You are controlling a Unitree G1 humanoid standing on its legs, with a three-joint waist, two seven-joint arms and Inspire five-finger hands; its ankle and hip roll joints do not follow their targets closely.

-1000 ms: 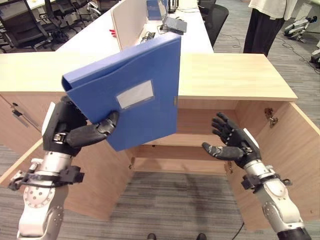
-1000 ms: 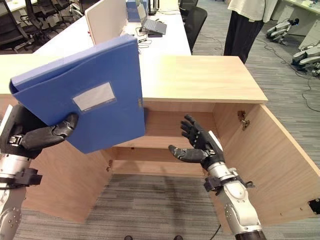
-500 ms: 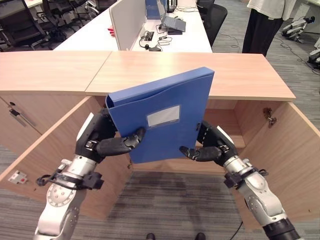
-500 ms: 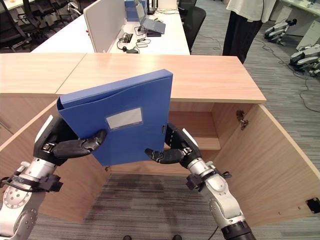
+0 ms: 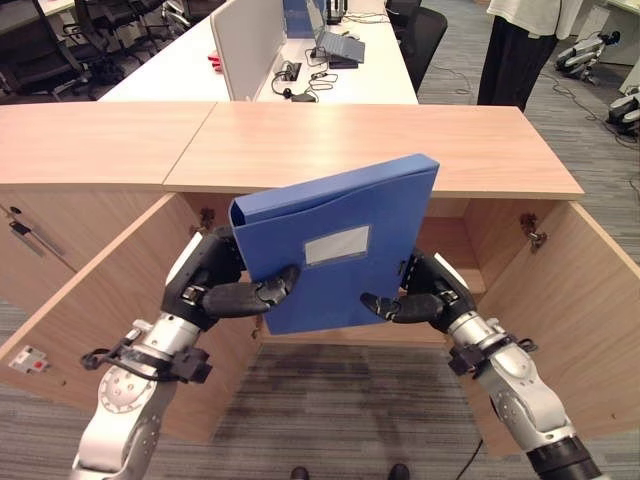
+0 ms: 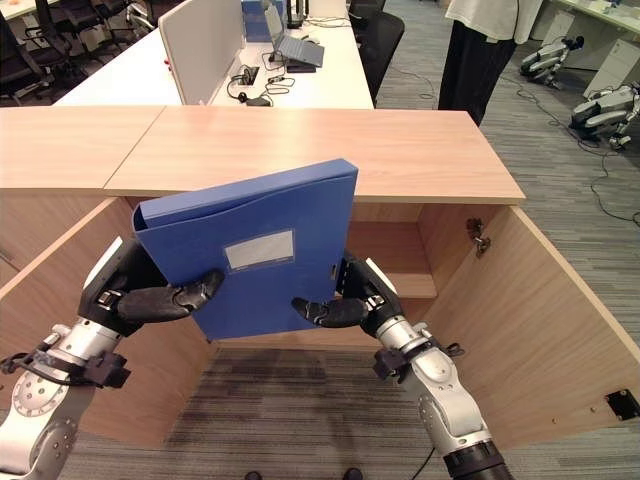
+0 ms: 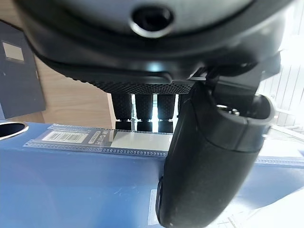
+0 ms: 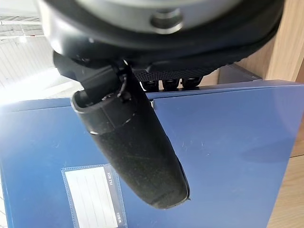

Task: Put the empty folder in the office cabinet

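Blue folder [image 5: 335,245] upright, tilted, before open cabinet [image 5: 560,290] mouth. Left hand [image 5: 215,292] pinches one lower side edge, right hand [image 5: 425,298] is open around the other: thumbs on front, fingers behind.

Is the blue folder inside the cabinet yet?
Not yet. The blue folder is held in front of the open cabinet, gripped by the left hand, with the right hand open around its edge.

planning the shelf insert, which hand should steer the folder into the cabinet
Right, probably. The right hand is open around the blue folder's edge nearest the open cabinet shelf; the left hand holds the far edge.
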